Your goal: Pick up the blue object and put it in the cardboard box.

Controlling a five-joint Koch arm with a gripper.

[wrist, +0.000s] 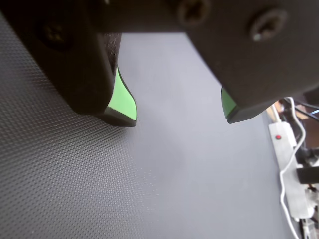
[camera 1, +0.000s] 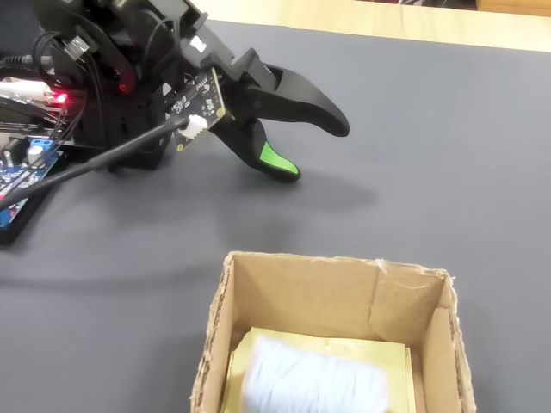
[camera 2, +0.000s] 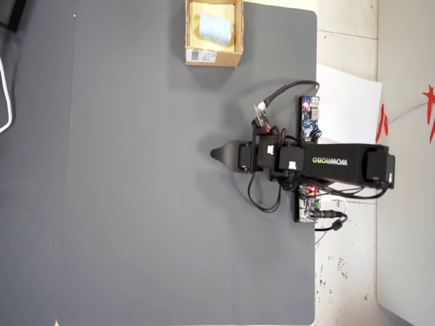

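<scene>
- While your wrist view looks down past the gripper (wrist: 179, 117), you see its two black jaws spread wide apart, each with a green pad (wrist: 122, 99) on its inner face, and nothing between them.
- Below the gripper in that view lies only the dark grey mat (wrist: 164, 179); off the mat's right edge sits a white power strip (wrist: 286, 159) with a red switch and a white cable.
- Neither the blue object nor the cardboard box shows in your wrist view.
- Turning to the fixed view, you find the gripper (camera 1: 318, 146) released and empty, hanging just above the mat (camera 1: 448, 155), with one green-padded tip lower than the other.
- Near the bottom of that view, well apart from the gripper, stands the cardboard box (camera 1: 310, 292), open at the top.
- Inside the box the blue object (camera 1: 314, 379) rests on the pale yellowish floor, partly cut off by the picture's lower edge.
- From overhead, you see the box (camera 2: 213, 57) at the mat's (camera 2: 149, 204) top edge, with the blue object (camera 2: 215, 27) lying inside it.
- Your gripper (camera 2: 221, 155) points left over the mat, well below the box in that view; from here its jaws overlap.
- Beside the arm's base, a small blue circuit board (camera 2: 310, 117) lies on the mat, at its right edge.
</scene>
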